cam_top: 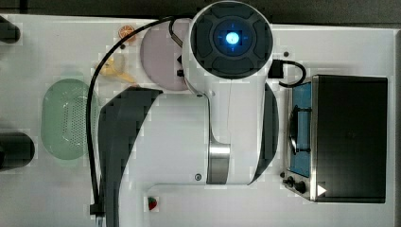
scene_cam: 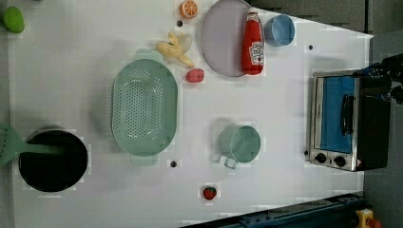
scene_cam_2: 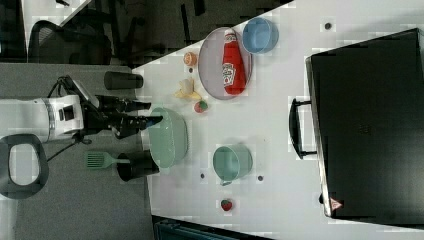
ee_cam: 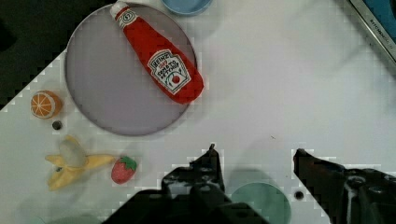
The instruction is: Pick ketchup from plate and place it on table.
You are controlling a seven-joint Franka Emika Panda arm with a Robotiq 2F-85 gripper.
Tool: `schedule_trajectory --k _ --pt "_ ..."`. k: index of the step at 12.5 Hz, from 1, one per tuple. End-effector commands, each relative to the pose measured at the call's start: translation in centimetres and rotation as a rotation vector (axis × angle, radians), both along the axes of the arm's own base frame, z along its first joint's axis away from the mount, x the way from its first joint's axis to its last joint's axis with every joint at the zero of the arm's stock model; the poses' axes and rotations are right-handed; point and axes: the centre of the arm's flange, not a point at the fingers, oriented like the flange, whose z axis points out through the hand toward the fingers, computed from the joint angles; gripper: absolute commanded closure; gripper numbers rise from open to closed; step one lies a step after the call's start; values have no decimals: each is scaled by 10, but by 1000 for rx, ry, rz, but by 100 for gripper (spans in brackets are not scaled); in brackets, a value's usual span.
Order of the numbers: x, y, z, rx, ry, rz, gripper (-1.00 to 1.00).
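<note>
The red ketchup (ee_cam: 161,63) bottle lies on its side along one edge of the pale lilac plate (ee_cam: 107,88), white cap pointing off the rim. In the left view the ketchup (scene_cam: 253,42) lies on the plate's (scene_cam: 221,38) right side. The plate (scene_cam_2: 212,65) and ketchup (scene_cam_2: 232,65) also show in the right view. My gripper (ee_cam: 256,156) hangs open high above the white table (ee_cam: 289,84), with nothing between its fingers, and the bottle lies ahead of the fingertips (ee_cam: 212,156). From the right view the gripper (scene_cam_2: 150,113) is well off the tabletop. The arm covers only the right part of the plate (cam_top: 158,56) in the top view.
A blue bowl (scene_cam: 279,29) stands beside the plate. A peeled banana (scene_cam: 175,48), a strawberry (scene_cam: 195,75) and an orange half (scene_cam: 188,8) lie near the plate's other side. Farther off are a green basket (scene_cam: 144,108), a mint cup (scene_cam: 240,144), a toaster oven (scene_cam: 347,121) and a black pot (scene_cam: 52,160).
</note>
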Motion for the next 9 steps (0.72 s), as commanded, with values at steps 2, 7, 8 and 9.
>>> schedule_trajectory --k 2,7,8,9 --pt "-95 -23 66 3 50 -95 -80" --pt "-53 -13 15 7 69 -27 -100" --pt "-42 -9 -1 10 78 -7 -100" --pt "-30 -5 -19 13 84 17 -100"
